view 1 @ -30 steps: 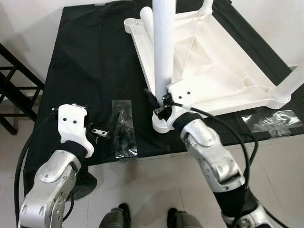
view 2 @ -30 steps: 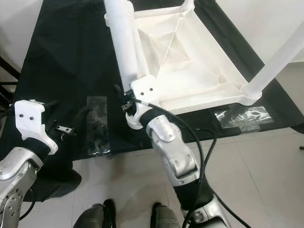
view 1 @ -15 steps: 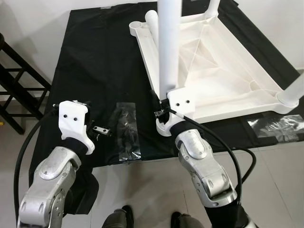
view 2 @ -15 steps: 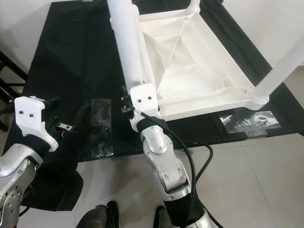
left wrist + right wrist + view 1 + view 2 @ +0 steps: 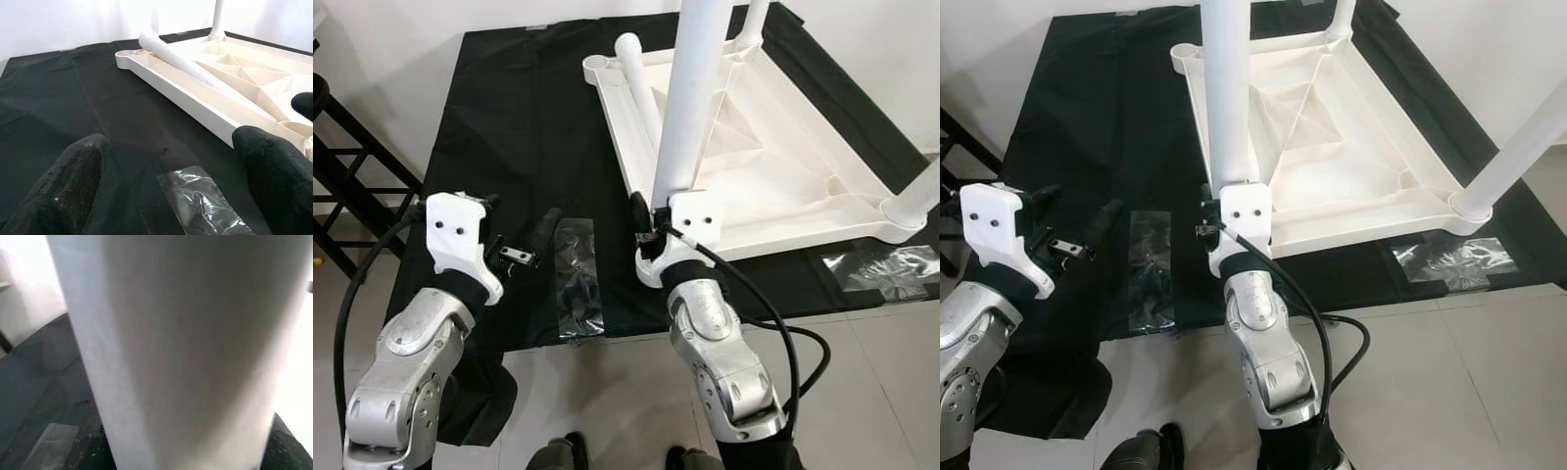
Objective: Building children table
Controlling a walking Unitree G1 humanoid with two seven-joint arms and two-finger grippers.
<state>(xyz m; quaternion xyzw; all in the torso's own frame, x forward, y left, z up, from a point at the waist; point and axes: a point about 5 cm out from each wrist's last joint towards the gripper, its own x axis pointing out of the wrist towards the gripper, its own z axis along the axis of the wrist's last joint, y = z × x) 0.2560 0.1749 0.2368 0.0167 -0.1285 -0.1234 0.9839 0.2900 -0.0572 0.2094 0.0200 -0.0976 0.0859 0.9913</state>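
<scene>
A white children's table top (image 5: 783,147) lies upside down on a black cloth (image 5: 509,117). Legs stand in its right corner (image 5: 915,191) and its far corner (image 5: 754,15). Another leg (image 5: 641,78) lies loose along its left rim. My right gripper (image 5: 658,211) is shut on the base of an upright white leg (image 5: 690,108) at the near left corner; this leg (image 5: 186,347) is very close in the right wrist view. To the left, my left gripper (image 5: 519,230) hovers over the cloth, its fingers (image 5: 73,181) wide open with nothing between them.
A clear bag lies on the cloth between the grippers, also seen as a bag (image 5: 200,205) ahead of the left fingers. Another clear bag (image 5: 881,264) lies at the near right. A black rack (image 5: 352,166) stands left. The cloth's front edge meets tiled floor (image 5: 607,392).
The camera has shifted. The held leg now leans with its top to the right, and my right arm sits closer under it. One left finger now reaches toward the bag.
</scene>
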